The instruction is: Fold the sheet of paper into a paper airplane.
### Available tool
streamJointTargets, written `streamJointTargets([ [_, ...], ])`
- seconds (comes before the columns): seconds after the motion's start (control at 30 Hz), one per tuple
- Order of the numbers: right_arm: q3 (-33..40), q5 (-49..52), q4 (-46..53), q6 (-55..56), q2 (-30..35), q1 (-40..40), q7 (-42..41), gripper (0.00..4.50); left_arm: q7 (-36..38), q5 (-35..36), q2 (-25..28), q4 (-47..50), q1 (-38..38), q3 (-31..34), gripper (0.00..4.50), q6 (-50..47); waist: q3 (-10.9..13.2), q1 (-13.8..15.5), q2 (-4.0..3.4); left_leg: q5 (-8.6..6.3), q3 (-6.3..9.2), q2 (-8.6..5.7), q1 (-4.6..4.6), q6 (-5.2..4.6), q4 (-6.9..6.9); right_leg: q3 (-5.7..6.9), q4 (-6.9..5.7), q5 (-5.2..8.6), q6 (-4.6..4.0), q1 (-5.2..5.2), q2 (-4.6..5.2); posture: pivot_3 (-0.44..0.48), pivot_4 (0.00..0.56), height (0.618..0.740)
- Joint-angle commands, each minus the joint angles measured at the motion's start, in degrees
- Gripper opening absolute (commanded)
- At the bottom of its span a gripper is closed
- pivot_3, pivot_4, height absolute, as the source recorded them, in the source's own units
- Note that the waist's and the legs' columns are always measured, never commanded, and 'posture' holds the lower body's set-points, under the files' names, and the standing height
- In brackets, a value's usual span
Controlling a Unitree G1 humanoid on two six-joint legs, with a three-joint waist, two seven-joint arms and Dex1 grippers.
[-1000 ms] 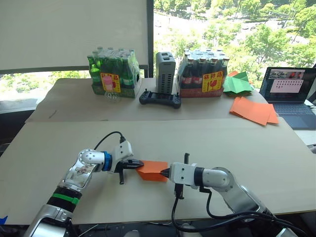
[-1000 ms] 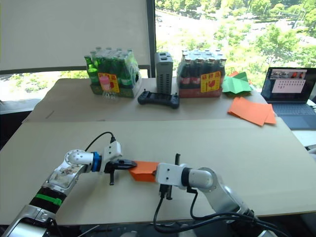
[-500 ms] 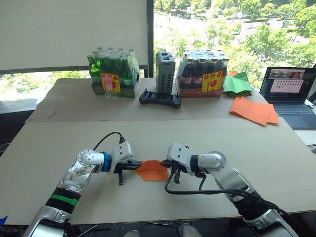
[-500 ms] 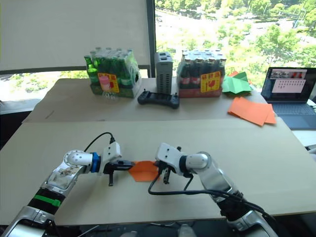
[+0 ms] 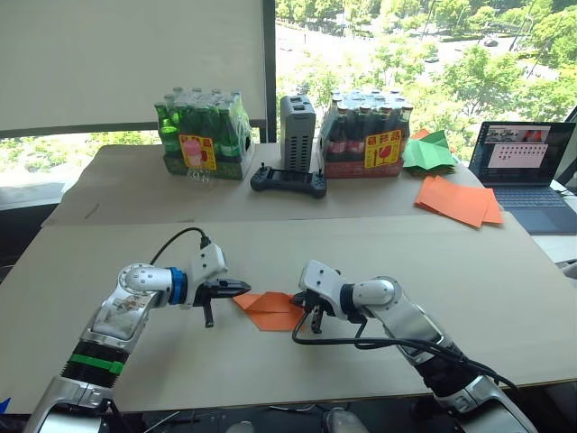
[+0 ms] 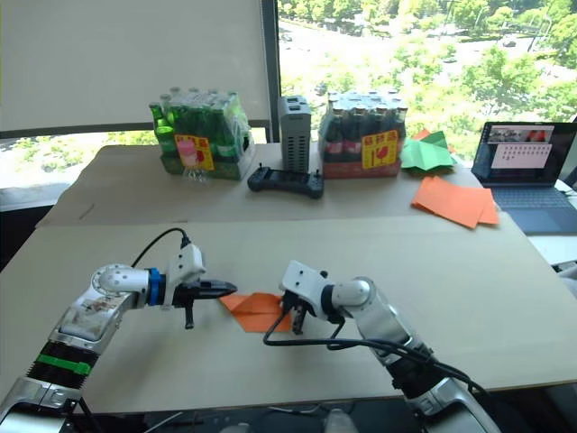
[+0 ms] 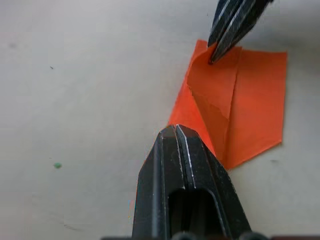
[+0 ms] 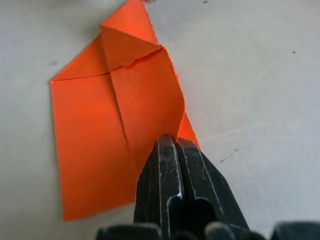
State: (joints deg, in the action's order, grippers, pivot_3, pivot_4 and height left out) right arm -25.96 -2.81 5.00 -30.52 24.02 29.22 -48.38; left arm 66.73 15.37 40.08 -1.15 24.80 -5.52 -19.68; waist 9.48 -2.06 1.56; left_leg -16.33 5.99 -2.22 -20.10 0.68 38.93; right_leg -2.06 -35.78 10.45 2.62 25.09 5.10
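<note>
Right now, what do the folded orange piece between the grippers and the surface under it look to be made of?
The sheet of paper looks like thin matte paper: sharp creases, a flap curling up and a ragged torn-looking edge along one fold. The table seems covered in pale beige board, perhaps cardboard or fibreboard: dull, no glare, a seam across it. Its exact material is open.

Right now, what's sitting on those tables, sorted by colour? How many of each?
Orange: 2, the folded sheet of paper and the pile of orange sheets
Green: 2, the green bottle pack and the green paper shape
Dark or black: 3, the dark bottle pack, the controller, the laptop
Grey: 1, the grey box
Total: 8
</note>
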Motion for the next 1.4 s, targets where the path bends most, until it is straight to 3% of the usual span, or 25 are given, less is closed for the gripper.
streamJointTargets([
  [0.03,-1.1,-1.9,-2.1,-1.2,0.7,-0.6,0.7,0.01,1.5,4.6,0.4,5.9,-0.5,1.0,0.00,-4.5,0.0,-0.2,-0.02,0.00,-0.01,0.00,0.02,0.00,0.00,-0.01,0.00,0.00,0.00,-0.01,0.00,0.000,0.150,0.723],
  [0.17,-1.4,-2.2,-2.1,-1.0,0.6,-0.6,1.0,0.01,1.2,2.8,-0.4,5.5,-2.3,-1.8,0.00,-3.6,0.0,-0.2,-0.02,0.00,0.00,0.00,0.04,0.00,-0.01,-0.01,-0.01,0.00,0.00,-0.01,-0.01,0.000,0.150,0.723],
  [0.5,-1.3,-2.0,1.2,-1.6,0.8,-1.1,1.0,0.01,-0.2,-5.3,-4.0,-6.7,-0.4,-7.6,0.00,5.3,0.0,-0.2,-0.02,0.00,-0.01,-0.01,0.04,0.00,0.00,-0.01,0.01,-0.01,-0.01,-0.03,-0.01,0.000,0.150,0.723],
  [0.73,4.6,3.0,7.7,-2.3,-2.1,-1.4,3.0,2.25,0.3,-6.1,-3.8,-8.0,-2.6,-8.2,0.00,6.9,0.0,-0.2,-0.02,0.00,0.00,-0.01,0.04,0.00,-0.02,-0.01,0.01,-0.01,-0.01,-0.02,0.00,0.000,0.150,0.723],
  [0.93,4.1,5.4,15.1,1.0,-2.2,-1.9,1.5,2.25,0.0,-6.2,-4.0,-7.9,-3.0,-8.0,0.00,6.8,0.0,-0.3,-0.02,0.00,0.00,0.00,0.00,0.00,-0.02,-0.01,0.01,0.00,0.00,0.03,-0.01,0.000,0.150,0.723],
  [1.03,0.3,2.3,13.5,1.7,-1.7,-1.6,1.9,1.50,-0.1,-6.1,-4.1,-7.5,-3.0,-7.9,0.00,6.5,0.0,-0.4,-0.02,0.00,0.00,0.00,0.01,0.00,-0.02,-0.01,0.00,0.00,0.00,0.02,-0.01,0.000,0.150,0.723],
  [1.17,-2.5,-0.1,10.6,2.3,-1.7,-1.3,2.6,0.06,-0.4,-6.1,-4.2,-7.2,-3.1,-7.8,0.00,6.4,0.0,-0.4,-0.02,0.00,0.00,-0.01,0.00,0.00,-0.02,-0.01,0.00,0.00,0.00,0.03,0.00,0.000,0.150,0.723],
  [1.4,-5.1,-2.6,5.4,3.8,-3.3,-0.5,3.1,0.06,-0.8,-6.0,-4.0,-5.6,-3.7,-7.7,0.00,5.7,0.0,-0.4,-0.02,0.00,0.00,0.00,0.00,0.00,-0.02,-0.01,0.00,0.00,0.00,0.04,-0.01,0.000,0.150,0.723],
])
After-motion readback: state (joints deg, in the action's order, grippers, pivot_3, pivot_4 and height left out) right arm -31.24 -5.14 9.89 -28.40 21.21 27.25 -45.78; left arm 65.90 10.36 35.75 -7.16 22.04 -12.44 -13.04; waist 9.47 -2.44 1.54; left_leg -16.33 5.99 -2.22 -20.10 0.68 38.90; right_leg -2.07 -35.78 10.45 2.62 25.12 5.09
